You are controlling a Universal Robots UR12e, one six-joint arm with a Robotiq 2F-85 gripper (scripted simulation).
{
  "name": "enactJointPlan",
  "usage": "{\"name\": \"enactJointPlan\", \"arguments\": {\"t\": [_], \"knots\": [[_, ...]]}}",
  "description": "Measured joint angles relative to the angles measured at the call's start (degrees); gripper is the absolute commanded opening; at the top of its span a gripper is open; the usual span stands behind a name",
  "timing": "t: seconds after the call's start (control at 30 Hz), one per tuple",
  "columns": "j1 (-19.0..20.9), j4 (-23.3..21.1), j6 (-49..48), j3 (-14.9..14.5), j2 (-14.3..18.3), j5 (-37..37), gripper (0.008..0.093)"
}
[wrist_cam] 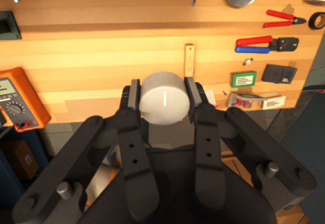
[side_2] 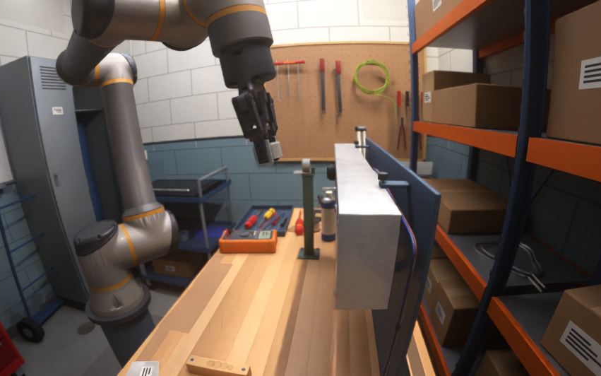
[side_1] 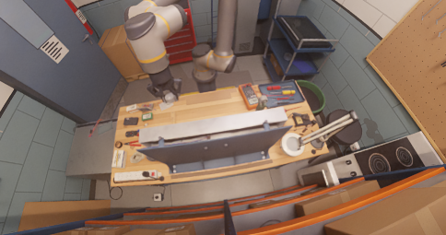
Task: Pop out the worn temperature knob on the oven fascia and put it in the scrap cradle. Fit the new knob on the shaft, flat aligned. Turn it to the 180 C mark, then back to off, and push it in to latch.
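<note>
High over the near end of the wooden bench, a grey round knob with a white pointer line sits clamped in my closed gripper. From the side the knob shows at the fingertips, well above the bench top. The gripper is at the bench's back left corner, away from the steel oven fascia, which stands upright on a blue frame. A small wooden cradle block with round recesses lies on the bench at the near end. The fascia's front face is hidden.
A pegboard with hand tools hangs on the back wall. An orange multimeter, a tool tray and a green post stand at the far end. Pliers and small boxes lie near the cradle. Shelving flanks the fascia.
</note>
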Motion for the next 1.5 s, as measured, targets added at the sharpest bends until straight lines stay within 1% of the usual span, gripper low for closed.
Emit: {"name": "enactJointPlan", "arguments": {"t": [0.2,0.4,0.6,0.8,1.0,1.17,1.33,1.5], "knots": [[-1.5,-5.4,-0.9,3.1,-2.3,3.3,0.0080],[-3.4,-11.9,-1.8,7.0,-4.8,7.5,0.0080],[-5.8,-19.4,-2.3,11.3,-7.4,12.6,0.0080],[-8.4,-28.0,-2.3,16.0,-9.8,18.4,0.0080],[-11.2,-37.7,-1.4,20.8,-11.5,24.7,0.0080],[-13.4,-46.8,0.3,24.7,-12.1,29.9,0.0080],[-15.5,-56.9,3.0,28.3,-11.8,34.8,0.0080],[-17.1,-68.1,6.8,31.4,-10.4,39.1,0.0080]]}}
